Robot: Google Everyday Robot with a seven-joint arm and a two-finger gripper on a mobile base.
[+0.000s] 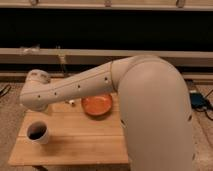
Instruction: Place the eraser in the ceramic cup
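The white ceramic cup [38, 133] stands upright near the front left corner of the wooden table [80, 145]. Its inside looks dark, and I cannot tell whether that is the black eraser or shadow. The eraser shows nowhere else. My large white arm [100, 82] reaches from the right across the table, and its rounded end [35, 95] hangs above and just behind the cup. The gripper itself is hidden behind that end of the arm.
An orange bowl [96, 105] sits at the middle back of the table, partly under the arm. A small pale object [72, 102] lies left of it. A blue item [199, 100] lies on the floor at the right. A long ledge runs behind.
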